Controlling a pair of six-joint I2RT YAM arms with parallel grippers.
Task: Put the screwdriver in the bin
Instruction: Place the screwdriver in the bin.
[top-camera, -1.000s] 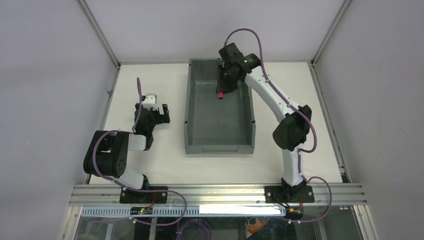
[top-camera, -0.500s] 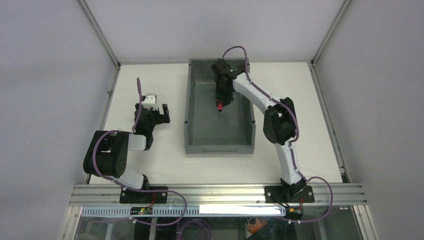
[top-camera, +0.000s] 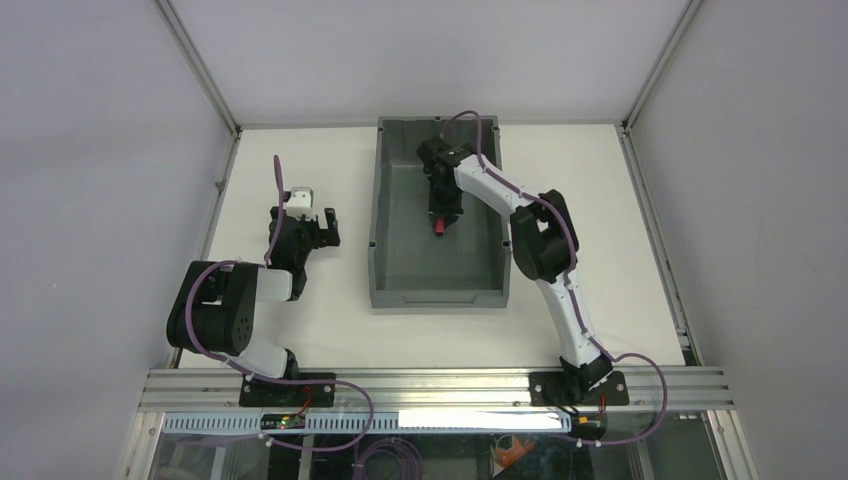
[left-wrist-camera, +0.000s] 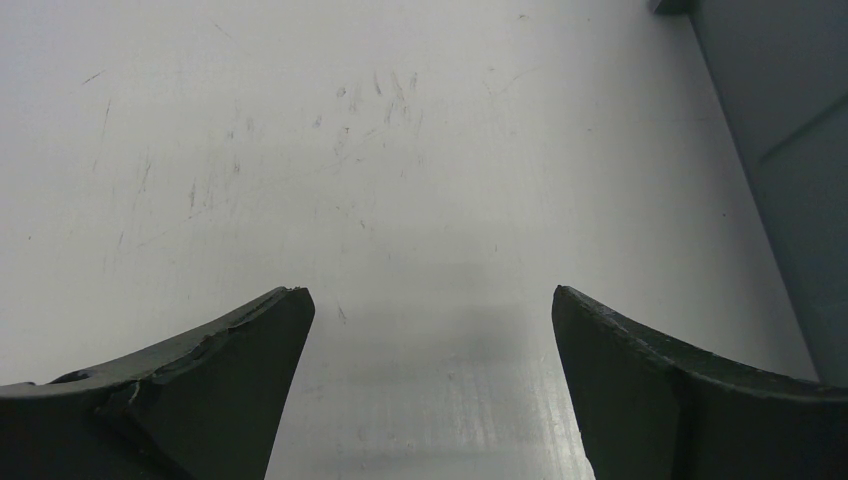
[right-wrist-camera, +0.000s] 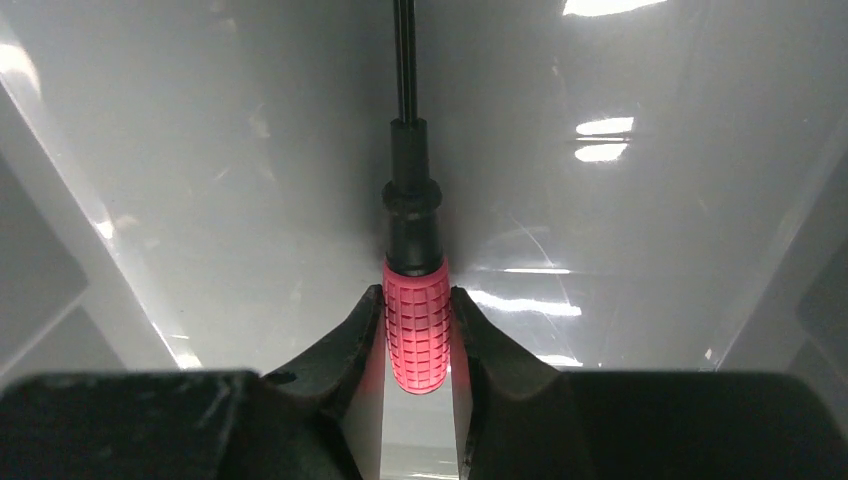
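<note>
Reaching into the bin (top-camera: 376, 215) from the right side of the desk (top-camera: 300, 320), the right gripper (top-camera: 441, 214) hangs inside the walls, over the middle of the bin's grey floor and slightly toward its far half. Its two fingers (right-wrist-camera: 345, 345) are pinched on the screwdriver (right-wrist-camera: 414, 310), gripping the red cross-hatched handle from either side. In the right wrist view the black collar and thin black shaft run straight out beyond the fingertips, over the glossy floor. Whether the tip or the handle touches that floor cannot be told. From above, only the red handle shows at the gripper's near end; the shaft is hidden under the gripper. The left gripper (top-camera: 312, 232) sits well apart from the bin, on its left, low over the bare white desk. Its fingers (left-wrist-camera: 230, 380) are spread wide with nothing between them, only scuffed desk surface. The bin's outer left wall appears at the right edge of the left wrist view, near that gripper but not touching it
</note>
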